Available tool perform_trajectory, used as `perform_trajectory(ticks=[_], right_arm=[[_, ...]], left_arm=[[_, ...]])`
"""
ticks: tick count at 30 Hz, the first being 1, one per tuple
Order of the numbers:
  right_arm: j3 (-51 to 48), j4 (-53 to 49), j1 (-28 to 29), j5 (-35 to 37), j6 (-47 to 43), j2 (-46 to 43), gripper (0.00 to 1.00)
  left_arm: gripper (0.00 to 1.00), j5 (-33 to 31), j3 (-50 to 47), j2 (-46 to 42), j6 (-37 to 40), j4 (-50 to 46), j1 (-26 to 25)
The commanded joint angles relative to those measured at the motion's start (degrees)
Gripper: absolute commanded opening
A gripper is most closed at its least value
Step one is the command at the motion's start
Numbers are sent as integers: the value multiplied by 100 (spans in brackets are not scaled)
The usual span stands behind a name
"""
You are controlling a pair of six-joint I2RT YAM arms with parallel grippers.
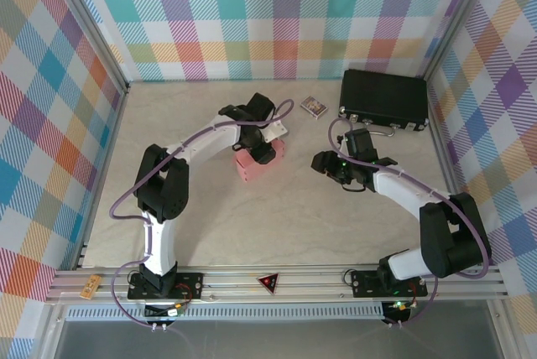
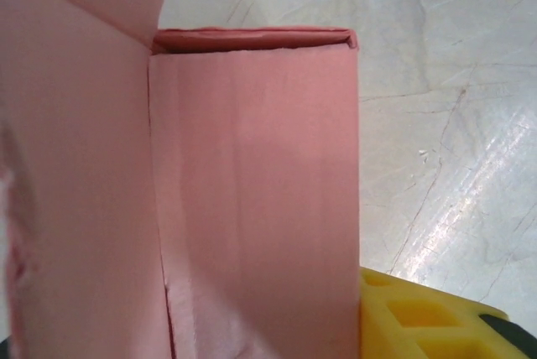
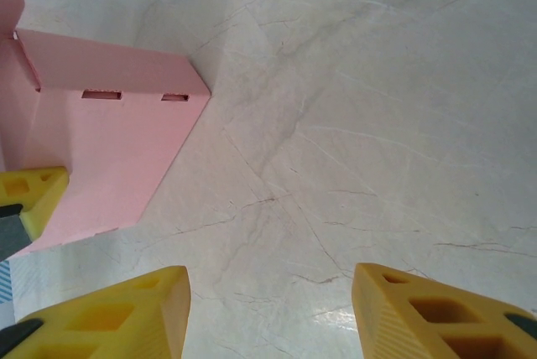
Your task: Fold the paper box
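The salmon-pink paper box [image 1: 252,166] stands partly folded in the middle of the table. In the left wrist view its long wall [image 2: 252,200] runs up between my jaws, with a flap [image 2: 75,166] raised on the left. My left gripper [image 1: 262,153] is partly open around the paper box. One yellow finger [image 2: 419,317] presses against its right side and the other is hidden behind the cardboard. My right gripper [image 3: 273,313] is open over bare table to the right of the box [image 3: 109,141], holding nothing.
A black hard case [image 1: 384,99] lies at the back right, close behind my right arm. A small patterned card pack [image 1: 313,107] sits behind the box. Checkered walls [image 1: 50,107] close in the table on three sides.
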Motion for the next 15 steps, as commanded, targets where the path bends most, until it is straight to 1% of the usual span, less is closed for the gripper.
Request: perform_trajectory(ticks=[1,6,8,11,15], right_arm=[[-83,-94,-35,-16,-126,-188,54],[-188,-107,-36,-22,-92,-312,55],[-237,-92,-39,-31,-83,-348,55],[-312,-102,-41,-40,-64,-405,55],[-346,-153,-36,-45,-85,-450,55]], left_arm=[[46,580,155,107,901,-179,38],[48,1378,215,167,1959,-593,39],[48,1570,259,201,2272,-721,30],[49,1712,270,185,2631,-833,25],[50,1720,244,183,2918,-869,-3]])
